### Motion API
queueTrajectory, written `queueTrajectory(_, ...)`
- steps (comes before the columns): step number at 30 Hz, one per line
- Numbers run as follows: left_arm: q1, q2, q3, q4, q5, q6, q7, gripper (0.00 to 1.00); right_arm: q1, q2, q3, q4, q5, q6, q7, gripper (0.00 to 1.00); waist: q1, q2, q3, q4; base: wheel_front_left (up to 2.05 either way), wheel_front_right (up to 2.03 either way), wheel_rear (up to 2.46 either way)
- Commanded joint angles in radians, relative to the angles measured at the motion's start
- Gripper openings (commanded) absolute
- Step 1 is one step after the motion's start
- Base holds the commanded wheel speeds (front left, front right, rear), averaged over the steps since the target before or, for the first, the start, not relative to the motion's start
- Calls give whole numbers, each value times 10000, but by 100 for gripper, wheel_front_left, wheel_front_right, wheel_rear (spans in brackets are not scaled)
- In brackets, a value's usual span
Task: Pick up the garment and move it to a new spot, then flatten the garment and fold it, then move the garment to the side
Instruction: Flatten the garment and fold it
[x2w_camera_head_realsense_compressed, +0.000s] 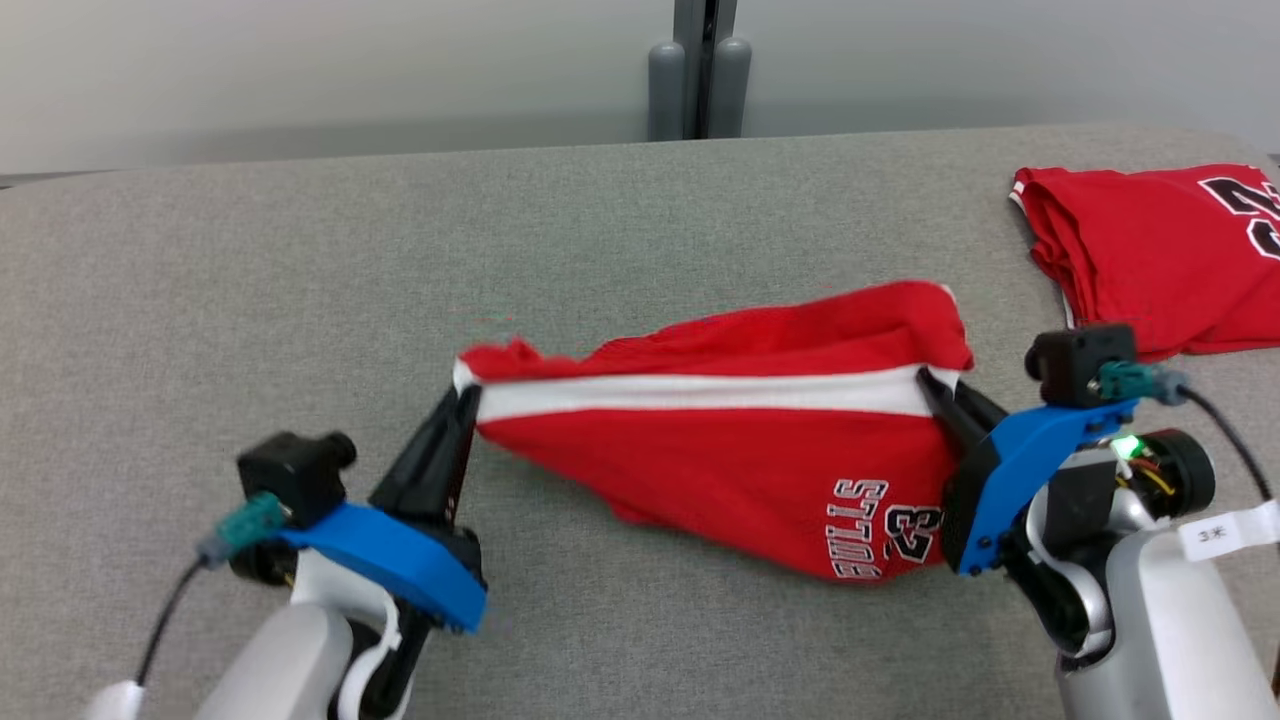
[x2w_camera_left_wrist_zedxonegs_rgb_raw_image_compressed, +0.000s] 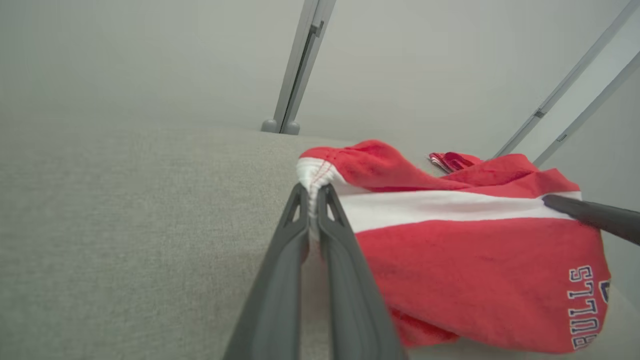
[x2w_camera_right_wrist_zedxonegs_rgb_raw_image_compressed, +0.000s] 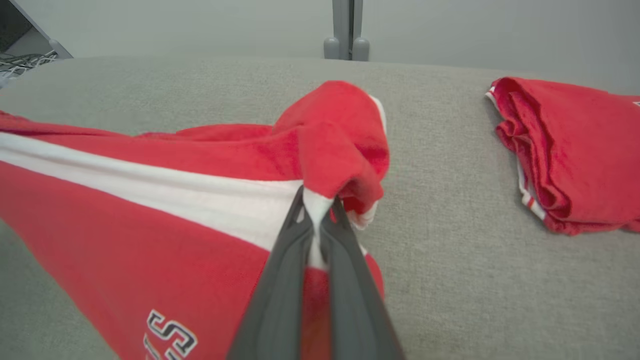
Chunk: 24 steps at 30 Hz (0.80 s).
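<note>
Garment (x2w_camera_head_realsense_compressed: 720, 460) | left pincer (x2w_camera_head_realsense_compressed: 465, 395), right pincer (x2w_camera_head_realsense_compressed: 925, 378) clamp its ends | head view: folded jersey (x2w_camera_head_realsense_compressed: 1150, 250)

The Bulls garment (x2w_camera_head_realsense_compressed: 720, 450) spans the gap between both pincers. Its left corner is pinched in the left gripper (x2w_camera_head_realsense_compressed: 462, 400) and its right corner in the right gripper (x2w_camera_head_realsense_compressed: 930, 385), and the rest sags below them over the table (x2w_camera_head_realsense_compressed: 300, 280). Beyond and right of the right gripper, apart from it, a folded garment (x2w_camera_head_realsense_compressed: 1150, 250) lies on the table. A post (x2w_camera_head_realsense_compressed: 700, 70) stands behind the table's far edge, ahead of both.
</note>
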Motion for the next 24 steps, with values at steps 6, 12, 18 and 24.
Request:
queueTrajectory(6,560,-240,-407,1221,459,629,-32,0,143,-48,274,1141,-694,0,-721,0,0,1,134,298,0,0,0)
queueTrajectory(12,644,-633,-612,1942,282,451,-39,100,-62,-48,425,2422,-864,2,-1613,100,0,1,-2,629,0,0,0)
queueTrajectory(18,824,-809,-671,2222,333,357,-595,100,211,-42,14,2621,-563,2,-2319,100,0,1,-361,771,0,0,0)
queueTrajectory(24,1224,-734,-187,1905,462,415,-1416,100,1151,-43,-673,1536,-124,2,-3237,100,0,1,-787,693,0,0,0)
